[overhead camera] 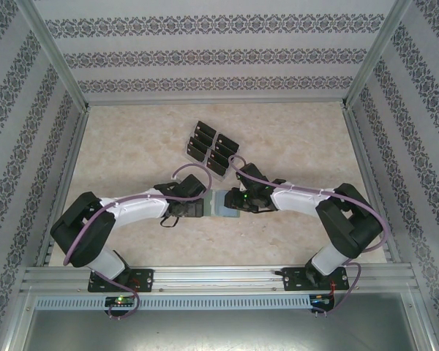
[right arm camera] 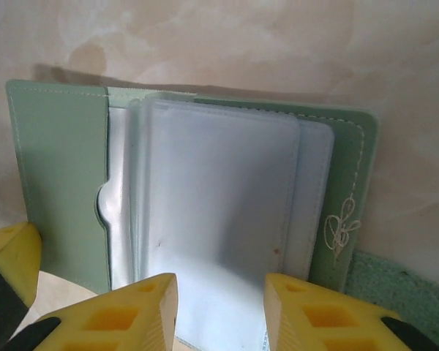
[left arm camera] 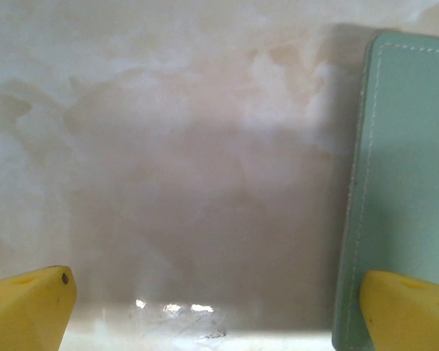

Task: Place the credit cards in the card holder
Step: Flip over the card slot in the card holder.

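The card holder (overhead camera: 222, 205) lies at the table's middle between both grippers. In the right wrist view the card holder (right arm camera: 58, 168) is spread open, its pale clear sleeves (right arm camera: 219, 190) facing up. My right gripper (right arm camera: 221, 314) hovers over those sleeves with its jaws partly apart and nothing pinched; from above the right gripper (overhead camera: 233, 200) sits at the holder's right side. My left gripper (left arm camera: 212, 314) is wide open over bare table, one fingertip (left arm camera: 410, 307) overlapping the green cover (left arm camera: 406, 183). The black credit cards (overhead camera: 211, 146) stand in rows just behind.
The cards sit in a tiered rack set diagonally behind the grippers. Patterned walls with metal posts (overhead camera: 55, 66) close the table on three sides. A rail (overhead camera: 219, 276) runs along the near edge by the arm bases.
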Robot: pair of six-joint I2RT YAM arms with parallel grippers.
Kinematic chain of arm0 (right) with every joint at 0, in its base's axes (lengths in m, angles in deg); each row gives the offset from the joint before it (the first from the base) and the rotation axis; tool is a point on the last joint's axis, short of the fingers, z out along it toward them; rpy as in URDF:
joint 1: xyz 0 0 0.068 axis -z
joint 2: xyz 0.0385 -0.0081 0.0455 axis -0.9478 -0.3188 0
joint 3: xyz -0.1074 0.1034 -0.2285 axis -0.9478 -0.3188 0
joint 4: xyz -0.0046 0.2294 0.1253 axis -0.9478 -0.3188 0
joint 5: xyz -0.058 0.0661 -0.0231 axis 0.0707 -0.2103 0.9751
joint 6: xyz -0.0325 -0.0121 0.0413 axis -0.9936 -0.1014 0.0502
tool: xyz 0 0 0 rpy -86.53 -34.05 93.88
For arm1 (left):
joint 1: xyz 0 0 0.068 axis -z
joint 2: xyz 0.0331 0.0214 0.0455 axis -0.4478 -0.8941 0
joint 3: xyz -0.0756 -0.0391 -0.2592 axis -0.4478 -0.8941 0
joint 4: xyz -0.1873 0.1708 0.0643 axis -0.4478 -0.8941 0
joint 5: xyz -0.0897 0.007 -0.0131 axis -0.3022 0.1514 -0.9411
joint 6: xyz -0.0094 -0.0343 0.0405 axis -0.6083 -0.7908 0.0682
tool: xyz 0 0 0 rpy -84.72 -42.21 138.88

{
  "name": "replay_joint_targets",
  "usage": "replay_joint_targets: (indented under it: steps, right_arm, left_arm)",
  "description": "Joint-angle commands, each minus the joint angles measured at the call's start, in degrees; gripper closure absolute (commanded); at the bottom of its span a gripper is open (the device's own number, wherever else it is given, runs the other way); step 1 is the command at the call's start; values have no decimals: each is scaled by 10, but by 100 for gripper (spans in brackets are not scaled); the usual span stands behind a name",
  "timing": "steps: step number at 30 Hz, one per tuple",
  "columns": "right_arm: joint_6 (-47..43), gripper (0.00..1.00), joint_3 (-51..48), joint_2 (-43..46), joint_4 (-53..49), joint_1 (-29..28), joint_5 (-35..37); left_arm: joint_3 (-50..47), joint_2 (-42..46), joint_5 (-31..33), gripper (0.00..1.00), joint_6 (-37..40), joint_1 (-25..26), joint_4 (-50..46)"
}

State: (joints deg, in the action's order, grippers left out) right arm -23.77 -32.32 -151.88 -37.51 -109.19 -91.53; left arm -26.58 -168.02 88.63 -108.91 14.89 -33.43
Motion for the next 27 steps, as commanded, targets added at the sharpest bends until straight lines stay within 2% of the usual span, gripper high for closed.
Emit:
replay_joint_targets:
  steps: [1, 15, 27]
  right_arm:
    - [8, 60, 6, -20, 8, -9, 8]
    - [13, 58, 74, -87, 27, -44, -24]
    - [21, 58, 113, -104, 18, -57, -32]
  left_arm:
    - [-11, 9, -5, 0, -15, -6, 17]
    - [-50, 21, -28, 0, -56, -6, 52]
    - [-113, 175, 40, 0, -139, -6, 28]
